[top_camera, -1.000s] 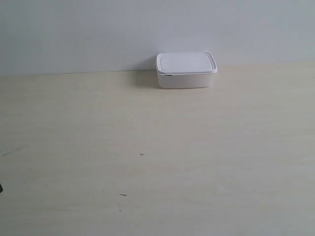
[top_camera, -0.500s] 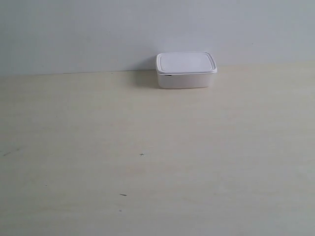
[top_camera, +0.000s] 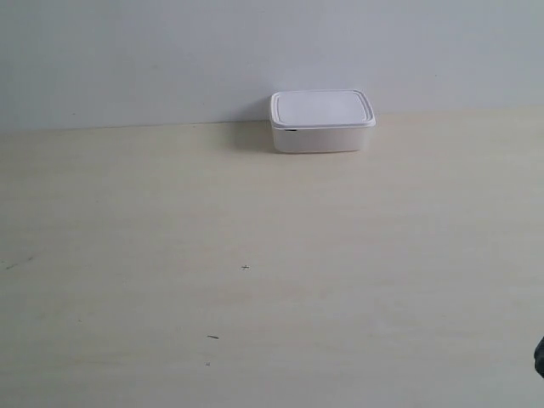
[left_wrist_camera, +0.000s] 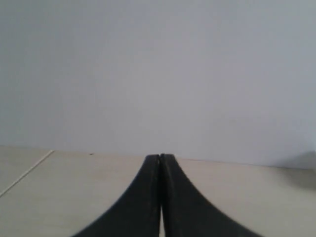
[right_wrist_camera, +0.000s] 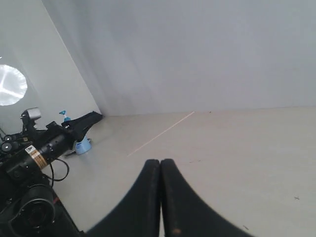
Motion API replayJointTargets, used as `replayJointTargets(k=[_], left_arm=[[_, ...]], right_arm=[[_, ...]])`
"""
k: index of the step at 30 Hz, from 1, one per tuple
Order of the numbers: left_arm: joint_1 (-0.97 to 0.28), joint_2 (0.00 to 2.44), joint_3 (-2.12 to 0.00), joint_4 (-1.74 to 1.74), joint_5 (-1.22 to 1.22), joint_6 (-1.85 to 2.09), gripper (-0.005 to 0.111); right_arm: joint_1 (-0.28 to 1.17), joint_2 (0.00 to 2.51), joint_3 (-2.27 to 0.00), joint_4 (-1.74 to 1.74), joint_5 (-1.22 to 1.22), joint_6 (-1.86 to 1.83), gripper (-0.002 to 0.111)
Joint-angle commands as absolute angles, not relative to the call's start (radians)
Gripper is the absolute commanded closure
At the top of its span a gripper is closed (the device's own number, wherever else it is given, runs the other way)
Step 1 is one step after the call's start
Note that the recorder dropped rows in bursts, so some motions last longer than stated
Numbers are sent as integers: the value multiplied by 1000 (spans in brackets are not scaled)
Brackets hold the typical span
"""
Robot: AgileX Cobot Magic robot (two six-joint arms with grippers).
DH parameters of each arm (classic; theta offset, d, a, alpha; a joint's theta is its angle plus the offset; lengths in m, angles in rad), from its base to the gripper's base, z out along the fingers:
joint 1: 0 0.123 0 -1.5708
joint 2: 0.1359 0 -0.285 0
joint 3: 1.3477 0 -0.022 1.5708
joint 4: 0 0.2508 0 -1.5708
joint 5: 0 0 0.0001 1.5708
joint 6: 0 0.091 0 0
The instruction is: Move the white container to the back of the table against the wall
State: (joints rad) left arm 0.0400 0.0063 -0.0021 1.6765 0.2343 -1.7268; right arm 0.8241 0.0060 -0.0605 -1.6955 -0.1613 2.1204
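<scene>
The white container (top_camera: 321, 121), lid on, stands at the back of the table (top_camera: 255, 255), and its rear side meets the wall (top_camera: 170, 59). No gripper is near it. My left gripper (left_wrist_camera: 160, 157) is shut and empty, well above the table and facing the wall (left_wrist_camera: 158, 74). My right gripper (right_wrist_camera: 160, 162) is also shut on nothing, above bare table (right_wrist_camera: 247, 148). The container shows in neither wrist view. In the exterior view only a dark sliver of the arm at the exterior view's right (top_camera: 540, 355) shows at the lower right edge.
Tiny dark specks (top_camera: 245, 268) mark the tabletop. In the right wrist view, my left arm with its camera (right_wrist_camera: 44, 148) reaches over the table, a small blue object (right_wrist_camera: 81, 146) stands behind it, and a thin seam line (right_wrist_camera: 160, 133) crosses the surface.
A dark tip at the exterior view's left edge one second ago has gone. A dark sliver has appeared at the lower right edge. The container has not moved.
</scene>
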Motion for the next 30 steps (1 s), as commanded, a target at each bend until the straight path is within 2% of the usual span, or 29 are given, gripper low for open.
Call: replayJointTargets(k=[1, 3, 8, 16, 30], left_arm=[[219, 0, 0, 1683, 231, -1734, 107], [294, 0, 0, 1683, 234, -1734, 107], [379, 0, 0, 1683, 231, -1734, 107], [409, 0, 0, 1683, 231, -1734, 107], [409, 0, 0, 1683, 229, -1734, 107]], right_arm=[[826, 0, -55, -1706, -267, 2111, 108], [826, 0, -55, -1706, -301, 2111, 108], [826, 0, -55, -1706, -303, 2111, 108], [822, 0, -55, -1706, -303, 2113, 108], [529, 0, -55, -1706, -305, 2113, 108]])
